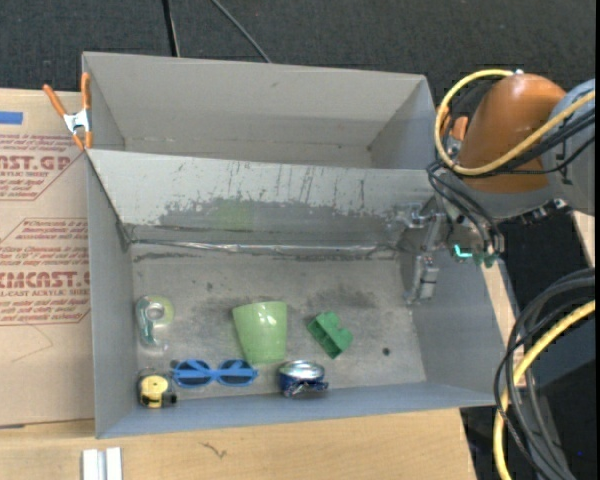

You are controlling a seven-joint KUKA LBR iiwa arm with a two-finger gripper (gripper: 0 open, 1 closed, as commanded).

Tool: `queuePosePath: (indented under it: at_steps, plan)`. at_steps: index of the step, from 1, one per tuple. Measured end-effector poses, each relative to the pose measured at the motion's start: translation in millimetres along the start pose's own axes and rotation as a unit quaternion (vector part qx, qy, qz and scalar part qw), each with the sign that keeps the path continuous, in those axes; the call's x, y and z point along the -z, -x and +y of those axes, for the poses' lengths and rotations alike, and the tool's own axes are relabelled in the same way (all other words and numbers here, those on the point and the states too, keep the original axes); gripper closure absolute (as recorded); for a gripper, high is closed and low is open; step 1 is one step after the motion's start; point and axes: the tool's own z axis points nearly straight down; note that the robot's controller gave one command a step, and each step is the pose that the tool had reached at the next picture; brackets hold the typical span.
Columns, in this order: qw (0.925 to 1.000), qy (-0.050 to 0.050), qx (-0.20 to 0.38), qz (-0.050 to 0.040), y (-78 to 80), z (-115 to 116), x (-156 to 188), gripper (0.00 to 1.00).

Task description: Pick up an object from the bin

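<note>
My gripper (421, 278) hangs at the right side of the bin, close to the right wall, fingers pointing down with nothing seen between them. Nearest to it, lower left on the floor, lies a small green block (331, 334). Left of that block a pale green cup (261, 331) lies on its side. A crushed blue and silver can (302, 378) rests by the front wall below the block.
Along the front left lie blue toy glasses (213, 373), a small yellow tape measure (156, 390) and a clear tape dispenser (153, 320). The arm with its orange cover and yellow cables stands over the bin's right rim.
</note>
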Motion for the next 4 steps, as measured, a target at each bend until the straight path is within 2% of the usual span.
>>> queuePosePath:
  at_steps: [1,2,3,4]
  plan:
    - [0.9949,0.001,-0.101,0.0009,-67.3,52,-76,0.0]
    - [0.9998,0.001,-0.02,-0.0013,-90.6,102,-82,0.0]
    - [0.9998,0.0,-0.021,-0.002,-90.0,100,-82,1.0]
    - [0.999,0.0,-0.044,-0.0073,-101.3,112,90,1.0]
